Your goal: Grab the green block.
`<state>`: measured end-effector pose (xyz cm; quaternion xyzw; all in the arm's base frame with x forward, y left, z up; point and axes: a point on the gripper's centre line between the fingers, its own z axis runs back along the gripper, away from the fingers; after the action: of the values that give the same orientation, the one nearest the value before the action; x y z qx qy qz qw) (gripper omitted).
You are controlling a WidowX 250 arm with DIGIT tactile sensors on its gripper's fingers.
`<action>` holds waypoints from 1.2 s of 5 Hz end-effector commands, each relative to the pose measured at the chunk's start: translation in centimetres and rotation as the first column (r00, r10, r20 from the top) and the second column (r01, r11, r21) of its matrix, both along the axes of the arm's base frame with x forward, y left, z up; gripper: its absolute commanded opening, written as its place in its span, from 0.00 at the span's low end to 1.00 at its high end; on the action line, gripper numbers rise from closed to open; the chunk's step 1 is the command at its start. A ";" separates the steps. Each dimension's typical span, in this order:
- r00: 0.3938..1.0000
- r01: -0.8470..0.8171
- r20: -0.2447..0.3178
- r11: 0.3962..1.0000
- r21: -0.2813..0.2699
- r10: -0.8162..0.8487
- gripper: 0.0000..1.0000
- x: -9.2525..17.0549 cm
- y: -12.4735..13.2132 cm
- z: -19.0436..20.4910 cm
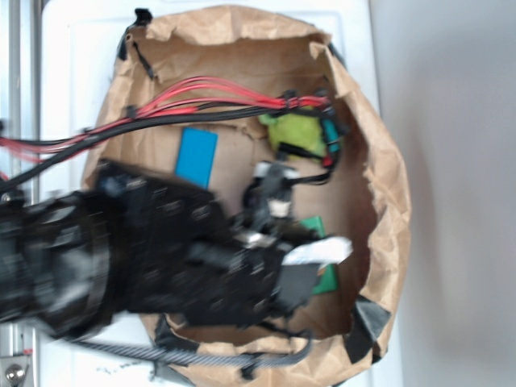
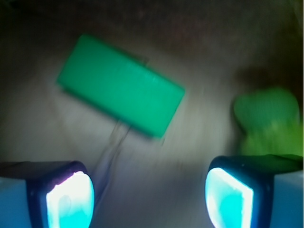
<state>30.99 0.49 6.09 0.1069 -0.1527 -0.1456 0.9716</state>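
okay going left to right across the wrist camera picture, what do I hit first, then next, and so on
Left gripper fingertip at the bottom edge → green block, lying tilted above the gap → right fingertip → yellow-green plush toy at far right. The gripper is open, with nothing between the fingers.

In the exterior view the arm [image 1: 121,250] is motion-blurred and covers most of the green block [image 1: 322,278], leaving only slivers. The end effector [image 2: 149,197] is cut off by the wrist view's lower edge, and there the yellow-green plush toy [image 2: 266,123] is a smear.
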 end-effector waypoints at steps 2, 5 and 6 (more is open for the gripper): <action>0.949 0.275 0.169 0.961 -0.025 -0.267 1.00 3.7 1.8 2.6; 0.912 0.370 0.185 0.929 0.009 -0.365 1.00 3.6 3.6 2.6; 0.866 0.447 0.218 0.892 0.066 -0.450 1.00 2.3 3.1 1.9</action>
<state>32.38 2.80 5.26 0.0620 -0.2493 -0.3731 0.8915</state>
